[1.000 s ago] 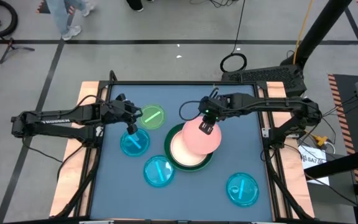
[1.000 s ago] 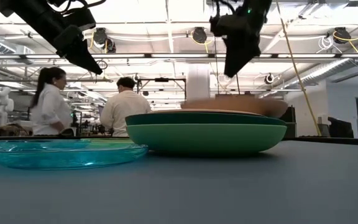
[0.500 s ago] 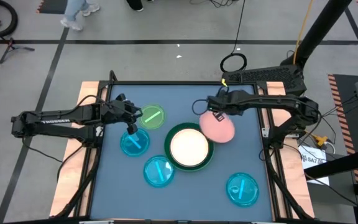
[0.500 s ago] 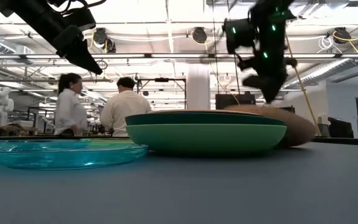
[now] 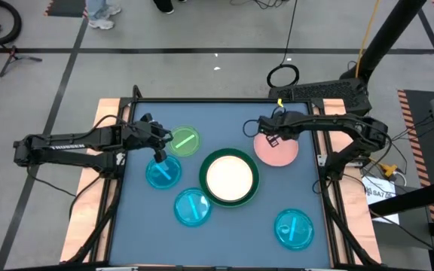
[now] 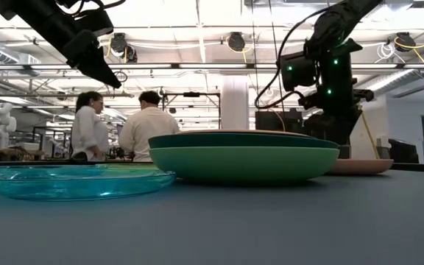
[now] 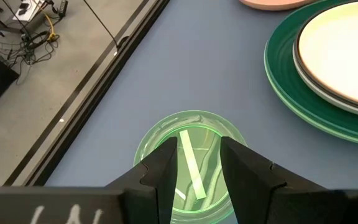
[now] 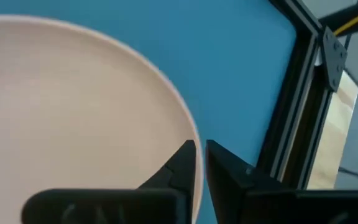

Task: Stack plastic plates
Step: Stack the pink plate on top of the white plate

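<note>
The pink plate (image 5: 279,150) lies flat on the blue table (image 5: 224,120), just to the right of the stack and a little further back, apart from it. That stack sits mid-table: a white plate (image 5: 230,178) nested in a dark green plate (image 5: 230,156), with a lighter green plate (image 6: 245,163) underneath, as the low view shows. The right gripper (image 5: 270,138) is at the pink plate's rim; its fingers (image 8: 185,163) are nearly together, pinching that edge between them. Off to the left, the lime plate (image 5: 184,141) rests near the back, with a cyan plate (image 5: 163,174) just in front of it, another cyan one (image 5: 192,206) nearer the front, and a third (image 5: 294,229) at the front right. The left gripper (image 5: 159,147) hangs over the lime plate's near edge, fingers (image 7: 164,167) spread apart with nothing between them. Two people (image 6: 120,125) stand in the room beyond.
</note>
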{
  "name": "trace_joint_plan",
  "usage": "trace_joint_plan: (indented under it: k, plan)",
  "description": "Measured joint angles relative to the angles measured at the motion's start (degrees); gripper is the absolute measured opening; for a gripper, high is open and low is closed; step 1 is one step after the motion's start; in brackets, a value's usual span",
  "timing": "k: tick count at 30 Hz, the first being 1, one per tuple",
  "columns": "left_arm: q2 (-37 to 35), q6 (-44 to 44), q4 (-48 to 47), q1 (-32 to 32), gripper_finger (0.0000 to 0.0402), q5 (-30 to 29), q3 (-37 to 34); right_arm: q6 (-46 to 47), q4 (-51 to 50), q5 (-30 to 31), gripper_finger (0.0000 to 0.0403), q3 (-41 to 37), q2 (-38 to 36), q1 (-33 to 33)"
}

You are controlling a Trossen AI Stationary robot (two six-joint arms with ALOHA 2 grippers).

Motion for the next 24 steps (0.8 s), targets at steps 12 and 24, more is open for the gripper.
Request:
trace_joint_plan:
  k: [12, 24]
  plan:
    - [0.01, 0.0, 0.0, 0.0, 0.0129, 0.02, 0.0, -8.45, 5.65, -12.17, 0.0159, 0.04, -5.94, -12.06]
    - [0.02, 0.0, -0.38, 0.01, 0.0129, 0.04, 0.0, -9.71, 8.41, -14.71, 0.0212, -2.31, -5.59, -16.38]
